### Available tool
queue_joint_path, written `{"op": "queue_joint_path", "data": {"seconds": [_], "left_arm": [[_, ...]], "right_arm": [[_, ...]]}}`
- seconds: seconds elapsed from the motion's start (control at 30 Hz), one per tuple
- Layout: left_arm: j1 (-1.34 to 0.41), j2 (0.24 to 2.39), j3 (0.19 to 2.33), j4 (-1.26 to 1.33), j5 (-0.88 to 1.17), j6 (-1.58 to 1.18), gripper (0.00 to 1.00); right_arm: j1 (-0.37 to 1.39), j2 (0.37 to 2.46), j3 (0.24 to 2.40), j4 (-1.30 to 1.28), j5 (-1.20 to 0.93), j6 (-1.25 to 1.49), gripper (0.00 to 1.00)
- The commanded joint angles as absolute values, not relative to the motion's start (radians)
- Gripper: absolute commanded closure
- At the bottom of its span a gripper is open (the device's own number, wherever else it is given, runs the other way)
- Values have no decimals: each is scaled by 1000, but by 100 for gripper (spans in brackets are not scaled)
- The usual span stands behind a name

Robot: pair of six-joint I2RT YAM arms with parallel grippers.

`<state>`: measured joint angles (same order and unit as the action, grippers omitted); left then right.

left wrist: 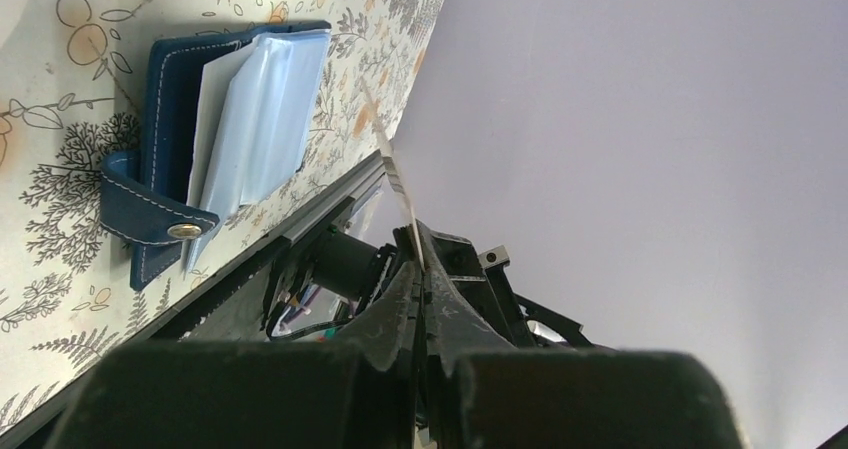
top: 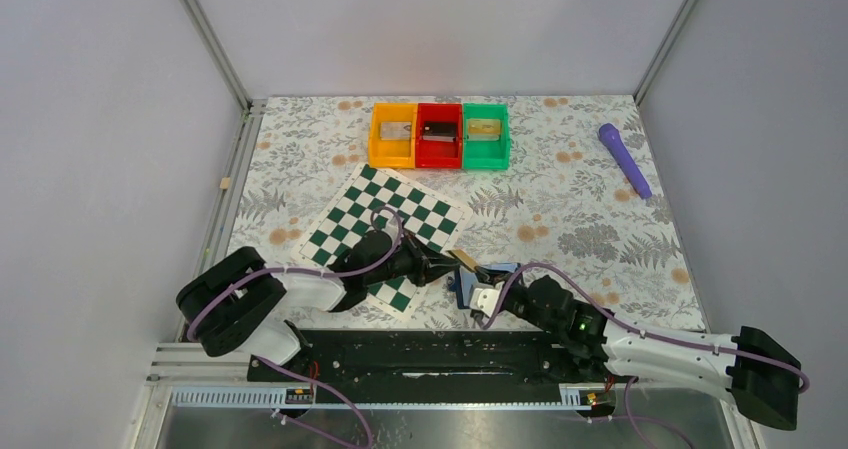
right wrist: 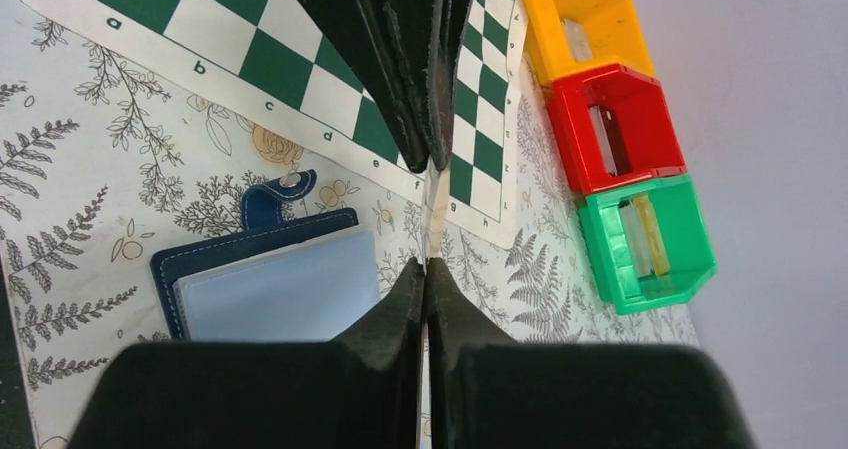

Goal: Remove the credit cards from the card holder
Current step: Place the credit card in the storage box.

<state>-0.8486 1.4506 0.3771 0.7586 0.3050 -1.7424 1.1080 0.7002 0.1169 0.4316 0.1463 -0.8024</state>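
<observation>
Left hand (left wrist: 418, 244) pinches a credit card (left wrist: 390, 159) by its end, near the card holder (left wrist: 165, 99); the shallow grip may slip. Right hand (right wrist: 428, 269) sits closed on the card's other end.

Card holder (right wrist: 262, 219) open, flat; credit card (top: 462, 260) raised.

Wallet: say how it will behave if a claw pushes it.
The wallet lies flat and open, so it would probably slide rather than tip. Its clear sleeves fan up loosely, so they look floppy. The strap sticks out sideways and may snag.
</observation>
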Motion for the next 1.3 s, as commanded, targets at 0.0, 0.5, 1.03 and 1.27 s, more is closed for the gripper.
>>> {"op": "queue_joint_path", "data": {"seconds": [0.0, 0.5, 1.03, 1.27], "left_arm": [[-845, 1444, 346, 884, 260, -1773, 98], [-755, 914, 437, 217, 6, -1082, 59], [-735, 818, 794, -393, 79, -562, 43], [-735, 770, 943, -614, -64, -380, 1]], "right_arm": [[1124, 730, 155, 524, 125, -729, 100], [1101, 735, 326, 279, 299, -30, 100], [687, 773, 733, -251, 114, 349, 100], [423, 1024, 984, -280, -145, 334, 100]]}}
